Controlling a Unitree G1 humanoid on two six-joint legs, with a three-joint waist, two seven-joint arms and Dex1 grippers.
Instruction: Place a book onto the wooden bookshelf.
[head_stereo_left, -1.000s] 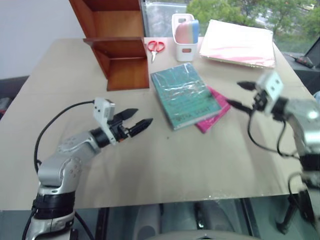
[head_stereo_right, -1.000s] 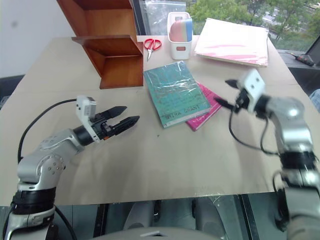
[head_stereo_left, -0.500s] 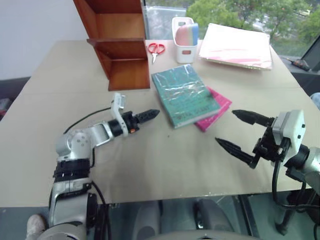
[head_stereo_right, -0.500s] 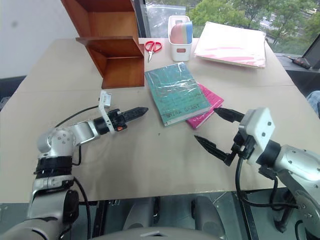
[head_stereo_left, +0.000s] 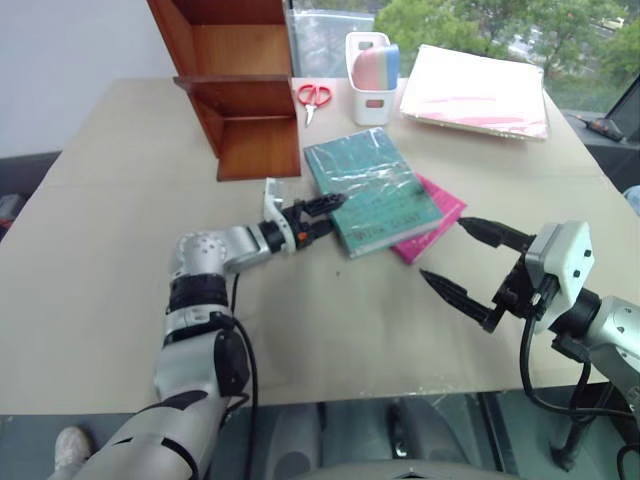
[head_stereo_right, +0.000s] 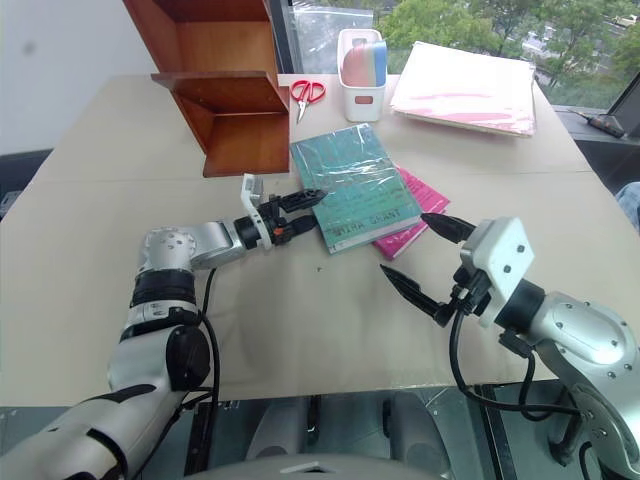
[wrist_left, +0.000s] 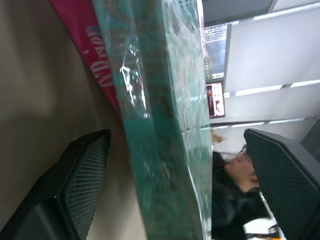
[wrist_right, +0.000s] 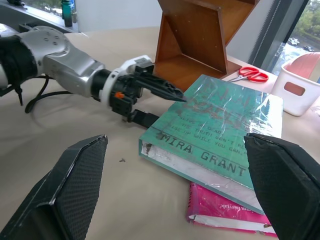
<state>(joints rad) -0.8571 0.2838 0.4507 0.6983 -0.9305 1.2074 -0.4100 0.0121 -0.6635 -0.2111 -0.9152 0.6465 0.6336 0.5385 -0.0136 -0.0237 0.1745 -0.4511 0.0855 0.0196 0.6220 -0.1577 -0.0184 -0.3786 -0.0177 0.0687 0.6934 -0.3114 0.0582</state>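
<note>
Table: the wide beige table (head_stereo_left: 300, 340) had bare surface all along its near side and its left side.
Book: the large teal-green book in crinkled clear plastic wrap (head_stereo_left: 372, 192) lay flat near the table's middle, partly on top of a smaller magenta-pink book (head_stereo_left: 432, 225) that stuck out at its right corner.
Shelf: the reddish-brown wooden bookshelf (head_stereo_left: 232, 90) stood at the far left of the table, just beyond the book's far-left corner, its open compartments facing the near side.
Far edge: red-handled scissors (head_stereo_left: 312, 97), a white pen holder (head_stereo_left: 370, 80) and a stack of pale pink papers (head_stereo_left: 478, 90) lay along the back, well apart from the grippers.
Left arm: it reached level across the table toward the book's left edge.
Left gripper (head_stereo_left: 318, 215): wide open, one black finger above the cover and one at table level by the book's side, straddling that edge; the wrist view showed gaps between both pads and the book.
Right arm: it hung bent over the near-right part of the table.
Right gripper (head_stereo_left: 466, 262): fingers spread fully, holding nothing, near the pink book but apart from it.
</note>
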